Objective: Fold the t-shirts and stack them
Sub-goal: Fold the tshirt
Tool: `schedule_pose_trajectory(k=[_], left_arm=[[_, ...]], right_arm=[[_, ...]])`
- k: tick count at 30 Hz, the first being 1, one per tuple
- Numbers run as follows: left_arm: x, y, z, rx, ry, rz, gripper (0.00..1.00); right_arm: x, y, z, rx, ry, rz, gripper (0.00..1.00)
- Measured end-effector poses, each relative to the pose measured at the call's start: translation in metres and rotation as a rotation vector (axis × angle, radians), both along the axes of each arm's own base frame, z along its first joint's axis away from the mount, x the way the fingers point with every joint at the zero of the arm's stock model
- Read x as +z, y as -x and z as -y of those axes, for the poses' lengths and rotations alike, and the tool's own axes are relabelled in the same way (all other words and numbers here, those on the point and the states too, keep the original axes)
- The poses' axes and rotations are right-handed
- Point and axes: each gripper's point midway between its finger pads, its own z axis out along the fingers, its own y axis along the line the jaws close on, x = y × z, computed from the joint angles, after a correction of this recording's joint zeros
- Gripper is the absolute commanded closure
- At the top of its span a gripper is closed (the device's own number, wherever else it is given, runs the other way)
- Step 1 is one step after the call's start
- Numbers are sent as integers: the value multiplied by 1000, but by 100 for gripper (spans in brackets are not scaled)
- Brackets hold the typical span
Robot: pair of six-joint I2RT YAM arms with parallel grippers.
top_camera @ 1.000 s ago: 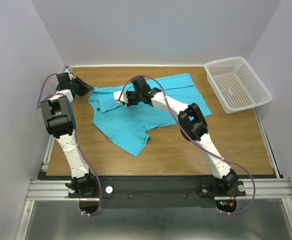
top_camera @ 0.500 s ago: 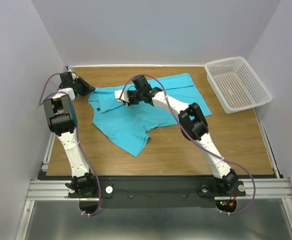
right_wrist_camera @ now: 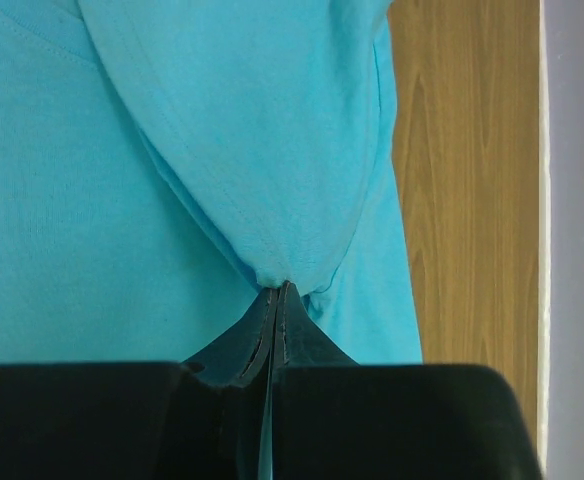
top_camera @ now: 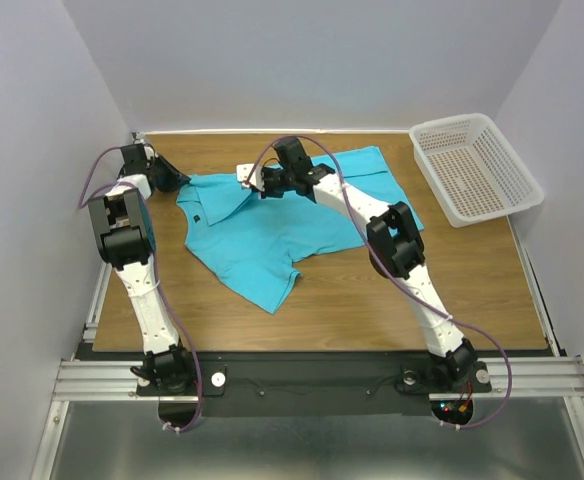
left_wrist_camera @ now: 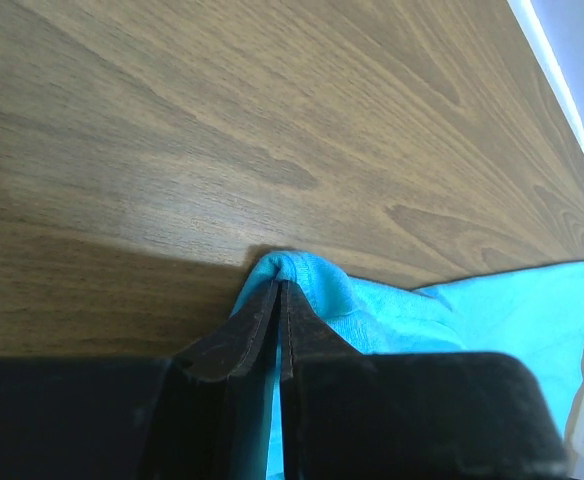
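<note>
spreading step, we reckon: left gripper (left_wrist_camera: pixel 278 287) clamped on the edge of the turquoise t-shirt (top_camera: pixel 272 230), right gripper (right_wrist_camera: pixel 277 290) clamped on a raised pinch of it. next we'd pull it flat, evenly.

turquoise-blue thin cotton short-sleeve tee (top_camera: pixel 272 235): unfolded, rumpled, flat-ish on wood bench (top_camera: pixel 372 290), far-centre. left edge + upper-mid fabric pinched up into peaks. small dark label (top_camera: pixel 198 217) near left side.

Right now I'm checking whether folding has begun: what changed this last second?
The right fingers, shut on a pinch of the t-shirt, moved toward the far edge of the table, taking cloth along. The left fingers kept their grip on its edge; the basket stayed put.
</note>
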Motion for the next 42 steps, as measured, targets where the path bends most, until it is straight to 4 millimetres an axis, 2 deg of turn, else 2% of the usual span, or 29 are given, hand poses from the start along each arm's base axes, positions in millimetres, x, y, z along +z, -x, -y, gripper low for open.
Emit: schedule_pose_trajectory(k=[6, 10, 24, 27, 29, 30, 31, 35, 39, 42], left_arm=[[0, -1, -1, -1, -4, -6, 82], [0, -1, -1, -1, -6, -6, 83], [0, -4, -1, -3, -4, -6, 83], [0, -5, -1, -4, -3, -8, 83], [0, -5, -1, -5, -2, -8, 83], [0, -5, -1, -5, -2, -8, 83], [0, -5, -1, -5, -2, -8, 83], [0, -4, -1, -8, -2, -7, 83], [0, -4, 0, -13, -5, -5, 83], [0, -4, 0, -15, -4, -4, 83]], right_arm=[[11, -4, 6, -11, -26, -13, 99], [10, -5, 10, -12, -24, -20, 99], [-27, 10, 27, 15, 72, -59, 96], [-27, 9, 28, 17, 79, -51, 74], [-28, 9, 29, 16, 83, -51, 62], [-28, 9, 30, 15, 84, -52, 51], [-28, 9, 30, 15, 84, -54, 48], [-23, 11, 27, 15, 66, -72, 46], [-8, 14, 17, 26, 29, -77, 46], [-2, 27, 4, 39, 12, -99, 47]])
